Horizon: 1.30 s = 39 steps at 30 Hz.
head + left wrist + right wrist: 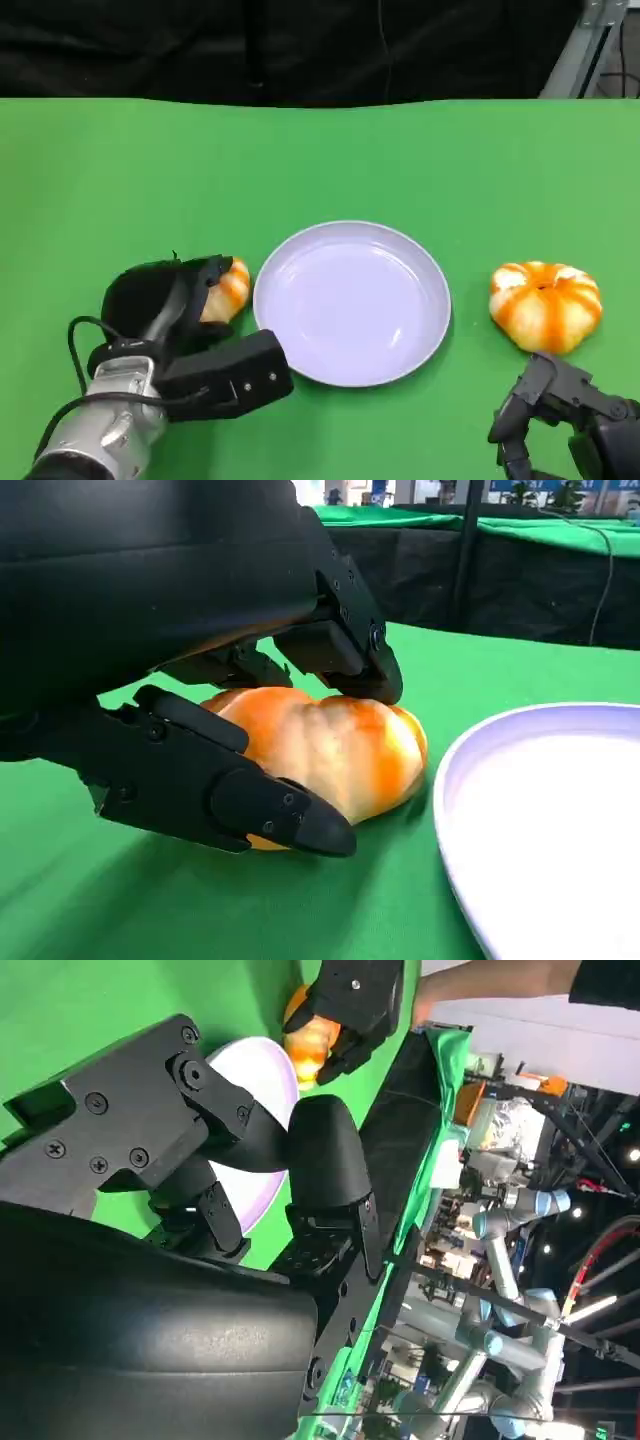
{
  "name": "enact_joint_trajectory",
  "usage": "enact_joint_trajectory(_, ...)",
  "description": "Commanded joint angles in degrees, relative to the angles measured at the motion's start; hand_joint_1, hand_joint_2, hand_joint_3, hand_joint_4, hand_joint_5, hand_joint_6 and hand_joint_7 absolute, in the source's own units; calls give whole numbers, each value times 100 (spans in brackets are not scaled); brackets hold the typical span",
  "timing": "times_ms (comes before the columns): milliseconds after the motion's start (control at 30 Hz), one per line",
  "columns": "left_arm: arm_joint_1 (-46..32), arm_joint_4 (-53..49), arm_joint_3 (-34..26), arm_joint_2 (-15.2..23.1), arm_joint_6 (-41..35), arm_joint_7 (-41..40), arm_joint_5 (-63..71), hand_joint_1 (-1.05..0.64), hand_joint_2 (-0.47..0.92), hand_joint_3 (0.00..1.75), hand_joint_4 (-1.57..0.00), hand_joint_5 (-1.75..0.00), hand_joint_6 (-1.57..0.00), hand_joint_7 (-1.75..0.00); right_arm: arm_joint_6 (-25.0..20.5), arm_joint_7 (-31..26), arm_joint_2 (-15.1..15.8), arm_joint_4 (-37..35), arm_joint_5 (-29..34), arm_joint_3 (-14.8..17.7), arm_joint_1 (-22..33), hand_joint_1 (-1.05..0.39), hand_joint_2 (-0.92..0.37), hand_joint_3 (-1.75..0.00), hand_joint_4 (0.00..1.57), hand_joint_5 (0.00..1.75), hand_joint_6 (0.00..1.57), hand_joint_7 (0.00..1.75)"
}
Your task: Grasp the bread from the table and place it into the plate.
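Our left hand (165, 310) covers most of the bread (228, 288) in the head view, so we see just its orange edge beside the plate (352, 302). Our right hand (565, 415) runs off the bottom edge there, fingers partly cut. In the left wrist view, the plate's far side is cropped.

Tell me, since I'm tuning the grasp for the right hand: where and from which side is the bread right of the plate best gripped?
Grip the bread across its widest middle, from above. It is a round, ridged dome lying flat on the table, so fingers can close on opposite flanks. The right hand, just on the robot's side of it, would probably need to open, reach forward and come down.
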<state>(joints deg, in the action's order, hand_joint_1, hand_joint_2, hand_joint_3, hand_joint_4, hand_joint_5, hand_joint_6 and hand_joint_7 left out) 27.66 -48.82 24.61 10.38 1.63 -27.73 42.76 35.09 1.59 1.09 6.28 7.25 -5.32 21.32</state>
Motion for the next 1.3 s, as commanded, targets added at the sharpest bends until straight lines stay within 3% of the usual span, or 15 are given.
enact_joint_trajectory(33,25,-42,18,46,-485,197,-9,-70,91,2,-55,-1,-65,0,22,-37,23,58,-35,19,32,-12,-53,-119,82,175,74,156)
enact_joint_trajectory(267,40,-7,90,13,-722,347,-17,-83,92,6,-44,0,-60,0,69,-5,27,26,-109,4,22,-11,-54,-118,82,175,73,156)
enact_joint_trajectory(867,48,-185,73,19,-533,304,-165,-83,92,4,-43,-1,-59,0,-10,20,35,114,-132,4,51,-11,-54,-118,83,175,73,156)
enact_joint_trajectory(933,38,-206,61,74,-390,319,-213,-63,85,1,-59,-7,-62,-1,-25,-8,25,128,-80,11,51,-11,-54,-118,83,175,74,156)
enact_joint_trajectory(1100,60,-283,24,92,-264,438,-319,-47,82,0,-67,-7,-65,-2,-31,-13,8,114,-102,6,34,-11,-54,-117,83,175,74,156)
enact_joint_trajectory(1200,42,-259,-86,70,-179,570,-524,-14,81,0,-80,-9,-71,-3,17,-19,15,71,-90,17,8,-11,-54,-117,82,175,74,156)
enact_joint_trajectory(1300,31,-259,-81,91,-116,569,-577,-5,81,0,-84,-9,-73,-3,-74,-10,28,132,-72,16,32,-11,-54,-118,82,175,73,156)
